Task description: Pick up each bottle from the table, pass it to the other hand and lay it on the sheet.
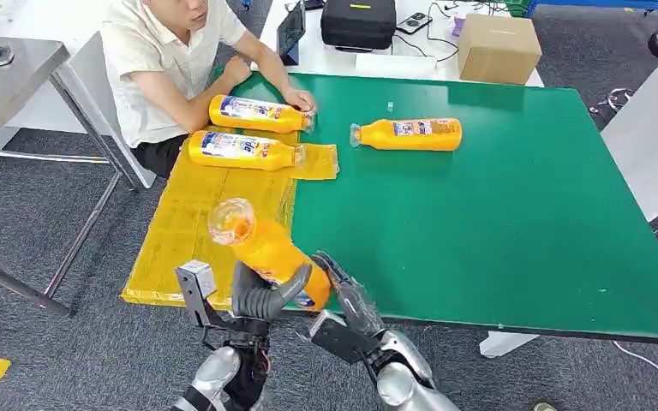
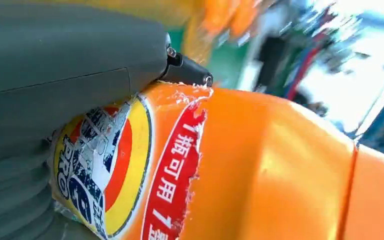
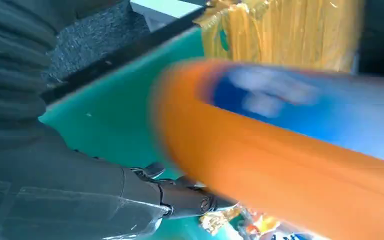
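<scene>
1. Head view: left hand (image 1: 261,295) grips the label end of an orange bottle (image 1: 266,248), neck tilted up and away, over the near edge of the green table (image 1: 497,223) where the yellow sheet (image 1: 188,231) begins. Right hand (image 1: 347,295) sits just beside the bottle base, fingers apart; can't tell whether they touch it. Two bottles (image 1: 253,128) lie on the sheet's far end near a seated person (image 1: 167,60); one bottle (image 1: 407,134) lies on bare table near the far edge.
2. Left wrist view: thumb (image 2: 55,65) clamped over the torn label (image 2: 130,170). Risk: the loose label could slide under the grip and the bottle could twist.
3. Right wrist view: bottle blurred and close, thumb (image 3: 145,195) beside it. Risk: if the right hand knocks it, the bottle falls past the near edge.
</scene>
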Robot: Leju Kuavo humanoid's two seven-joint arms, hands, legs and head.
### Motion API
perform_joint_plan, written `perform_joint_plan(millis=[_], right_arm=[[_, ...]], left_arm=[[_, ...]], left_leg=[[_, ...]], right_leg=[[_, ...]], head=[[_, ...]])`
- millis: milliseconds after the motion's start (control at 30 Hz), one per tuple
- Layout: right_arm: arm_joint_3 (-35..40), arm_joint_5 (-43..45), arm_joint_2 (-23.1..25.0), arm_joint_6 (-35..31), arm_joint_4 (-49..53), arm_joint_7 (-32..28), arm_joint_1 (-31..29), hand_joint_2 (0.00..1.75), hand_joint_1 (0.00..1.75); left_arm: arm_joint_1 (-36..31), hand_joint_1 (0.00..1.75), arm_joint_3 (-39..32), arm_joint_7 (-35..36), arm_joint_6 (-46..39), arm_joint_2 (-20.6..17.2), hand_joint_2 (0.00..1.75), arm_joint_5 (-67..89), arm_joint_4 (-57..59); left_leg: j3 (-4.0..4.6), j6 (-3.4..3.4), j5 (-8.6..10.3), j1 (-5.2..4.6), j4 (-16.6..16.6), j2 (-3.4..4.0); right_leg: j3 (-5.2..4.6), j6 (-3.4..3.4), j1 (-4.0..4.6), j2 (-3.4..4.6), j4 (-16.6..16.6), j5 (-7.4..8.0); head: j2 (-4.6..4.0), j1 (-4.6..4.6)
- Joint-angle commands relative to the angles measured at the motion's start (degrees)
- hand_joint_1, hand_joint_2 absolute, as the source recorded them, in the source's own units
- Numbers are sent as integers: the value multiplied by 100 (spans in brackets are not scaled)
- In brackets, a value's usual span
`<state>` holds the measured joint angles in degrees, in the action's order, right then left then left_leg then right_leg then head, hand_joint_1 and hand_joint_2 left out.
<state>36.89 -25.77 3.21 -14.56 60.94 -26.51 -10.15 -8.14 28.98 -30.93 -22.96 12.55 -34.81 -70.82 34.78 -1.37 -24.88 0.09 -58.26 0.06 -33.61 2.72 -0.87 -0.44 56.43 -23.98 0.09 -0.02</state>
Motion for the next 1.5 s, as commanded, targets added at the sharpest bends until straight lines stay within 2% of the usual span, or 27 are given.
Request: perform_joint_plan(millis=[33, 67, 133, 167, 200, 233, 267, 333, 400, 433, 467, 500, 600, 700, 800, 1000, 1433, 1467, 1500], right_arm=[[-312, -119, 25, -1030, -57, -546, 469, 0, 0], [-461, -98, 46, -1230, -2, -641, 527, 0, 0], [-1034, -152, 137, -2316, 335, -855, 722, 0, 0], [-1470, -197, 247, -2544, 570, -982, 832, 0, 0], [-2169, -397, 499, -2544, 887, -1210, 1001, 0, 0], [-3182, -703, 945, -2544, 1245, -1349, 1109, 0, 0], [-3520, -835, 1096, -2544, 1521, -1349, 1136, 0, 0], [-3872, -625, 1080, -2544, 1917, -1349, 1094, 0, 0], [-3760, -415, 965, -2544, 1873, -1349, 1048, 0, 0], [-3725, -279, 941, -2544, 1922, -1349, 1028, 0, 0], [-3481, -28, 781, -2544, 1772, -1349, 926, 0, 0], [-3284, 132, 674, -2512, 1670, -1301, 854, 0, 0], [-3030, 412, 652, -2267, 1437, -1223, 729, 0, 0], [-2900, 600, 695, -2035, 1220, -1328, 674, 0, 0], [-2799, 636, 694, -1982, 1101, -1349, 645, 0, 0], [-2737, 814, 661, -1880, 934, -1349, 569, 0, 0], [-2732, 849, 660, -1861, 916, -1349, 554, 0, 0], [-2705, 848, 651, -1842, 904, -1349, 537, 0, 0], [-2674, 893, 646, -1818, 875, -1349, 512, 0, 0]], left_arm=[[-373, 175, -596, -370, -1099, -102, 175, 1349, -613], [-360, 175, -700, -335, -1153, -128, 175, 1497, -713], [-469, 175, -917, -207, -1704, -281, 175, 2686, -501], [-512, 175, -1062, -73, -1704, -312, 175, 3085, -365], [-603, 175, -1111, 42, -1704, -381, 175, 3547, -177], [-664, 175, -1269, 51, -1704, -330, 175, 3776, -18], [-724, 175, -1373, 112, -1704, -299, 175, 4229, 161], [-1141, 175, -1186, 940, -1704, -398, 175, 5934, 1064], [-1355, 175, -1051, 1130, -1646, -426, 175, 6277, 1528], [-1561, 175, -795, 1524, -1263, -535, 175, 6642, 1930], [-1845, 175, -497, 1938, -232, -661, 175, 6768, 2352], [-2015, 175, -400, 2081, -243, -678, 175, 7077, 2695], [-2607, 175, -37, 2410, 735, -643, 175, 7572, 3728], [-2930, 175, 163, 2504, 1420, -633, 175, 7727, 4186], [-3123, 175, 336, 2540, 1540, -659, 175, 8010, 4441], [-3285, 175, 71, 2503, 1887, -609, 175, 7818, 4667], [-3297, 175, 65, 2481, 1958, -607, 175, 7810, 4701], [-3320, 120, -8, 2400, 2181, -604, 175, 7678, 4737], [-3330, 3, -121, 2265, 2482, -598, 175, 7478, 4773]], left_leg=[[-17, 10, -9, 8, -2, -14], [-10, 8, -4, 7, 1, -11], [-8, 7, -3, 3, 3, -6], [-12, 10, -3, 3, 5, -8], [-21, 12, -7, 6, 6, -4], [-7, 8, -1, -2, 4, -5], [-12, 10, -4, 2, 3, -5], [-3, 11, -2, 1, -3, -6], [-6, 9, 6, -1, 5, -20], [-6, 8, 7, -1, 6, -22], [-16, 11, 12, 1, 12, -37], [-6, 2, 15, 0, 6, -38], [-17, 9, 16, 1, 10, -25], [-5, 10, 16, 3, 2, -19], [-12, 17, 15, 4, 5, -10], [-16, 12, 17, 6, 6, -8], [-34, 23, 17, 8, 9, 1], [-27, 19, 20, 6, 7, -6], [-30, 21, 19, 7, 7, 0]], right_leg=[[22, -16, 8, -11, 3, -13], [12, -11, 8, -8, -1, -7], [8, -10, 4, -4, 0, -5], [12, -14, 4, -5, 0, -6], [22, -16, 7, 1, -3, -7], [5, -11, -1, -1, 4, -4], [12, -15, 3, 0, 3, -6], [2, -16, 1, -1, 12, -6], [8, -13, -1, -16, 4, -3], [9, -9, -2, -19, -2, -3], [25, -13, 1, -33, -10, -2], [16, -7, -1, -34, -4, -1], [23, -11, 0, -20, -9, 4], [8, -9, 0, -12, -2, 8], [12, -12, 2, -2, -2, 6], [18, -5, 6, 4, -3, 10], [31, -13, 8, 14, -4, 10], [26, -8, 6, 7, -1, 10], [28, -11, 7, 13, -2, 11]], head=[[0, -2], [0, 2], [0, 2], [0, 0], [0, 0], [0, 0], [0, 2], [0, 0], [0, 0], [0, 0], [0, 2], [0, 2], [0, 2], [0, 2], [0, -2], [0, 2], [0, 0], [0, 2], [0, 0]])
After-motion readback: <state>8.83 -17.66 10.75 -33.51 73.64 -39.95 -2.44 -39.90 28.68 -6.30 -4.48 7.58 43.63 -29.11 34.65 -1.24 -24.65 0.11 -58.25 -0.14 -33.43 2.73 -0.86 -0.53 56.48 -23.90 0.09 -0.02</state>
